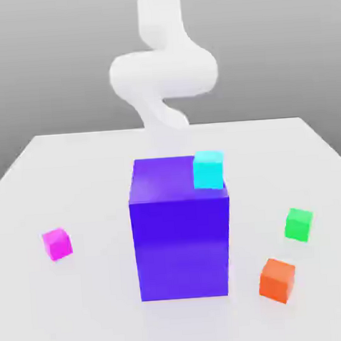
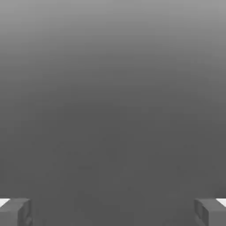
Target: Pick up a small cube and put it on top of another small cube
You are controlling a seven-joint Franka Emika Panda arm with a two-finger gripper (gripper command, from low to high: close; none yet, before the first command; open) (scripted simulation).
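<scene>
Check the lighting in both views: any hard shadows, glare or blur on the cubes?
Exterior view: flat, even light; the magenta cube, green cube and orange cube cast almost no shadows on the white table, with no glare; the white arm looks soft-edged. Hand view: a smooth grey gradient, with the open gripper fingertips evenly lit.

The arm (image 1: 163,73) is plain white, built of smooth rounded segments (no markings visible). The fingertips (image 2: 15,212) are grey, blocky, with white edges.
</scene>
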